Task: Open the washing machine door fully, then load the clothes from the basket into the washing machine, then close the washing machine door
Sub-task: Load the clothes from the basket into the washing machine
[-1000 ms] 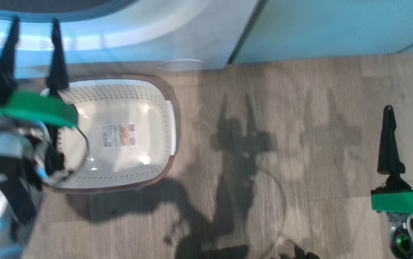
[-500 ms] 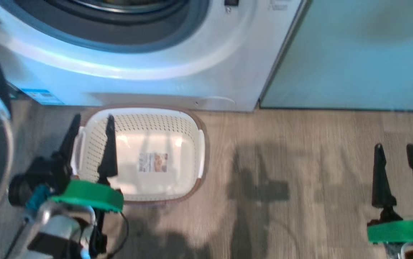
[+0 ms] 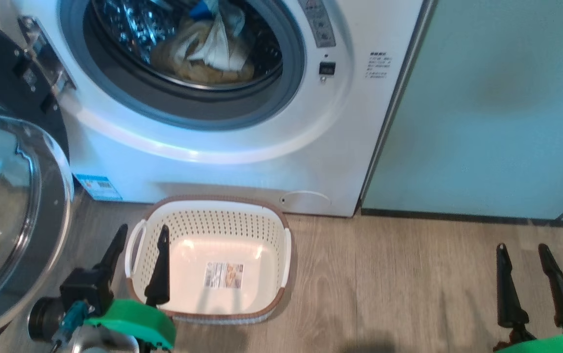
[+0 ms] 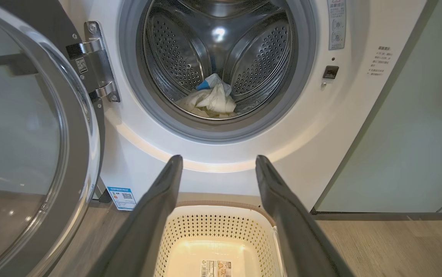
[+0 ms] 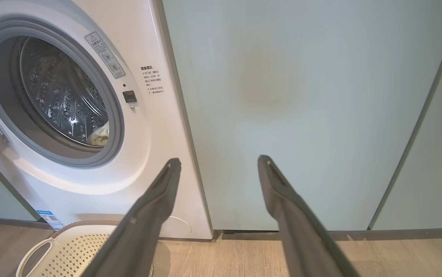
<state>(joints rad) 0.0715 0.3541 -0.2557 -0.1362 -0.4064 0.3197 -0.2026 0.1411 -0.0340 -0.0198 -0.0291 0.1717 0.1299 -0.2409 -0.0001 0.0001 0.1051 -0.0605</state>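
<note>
Obs: washing machine (image 3: 242, 162) open, door (image 3: 16, 220) swung wide at left; basket (image 3: 212, 200) empty on floor (image 3: 384, 274) before it; clothes (image 3: 208, 54) heaped low in drum (image 3: 129, 24). Both spread, holding nothing: left tool (image 3: 144, 228) at basket's rim, right tool (image 3: 521, 247) well apart. Risk: cloth, if pulled out to the lip, could catch in the closing door

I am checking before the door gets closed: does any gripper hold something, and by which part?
Nothing is held: the left gripper and the right gripper are both open and empty.
</note>
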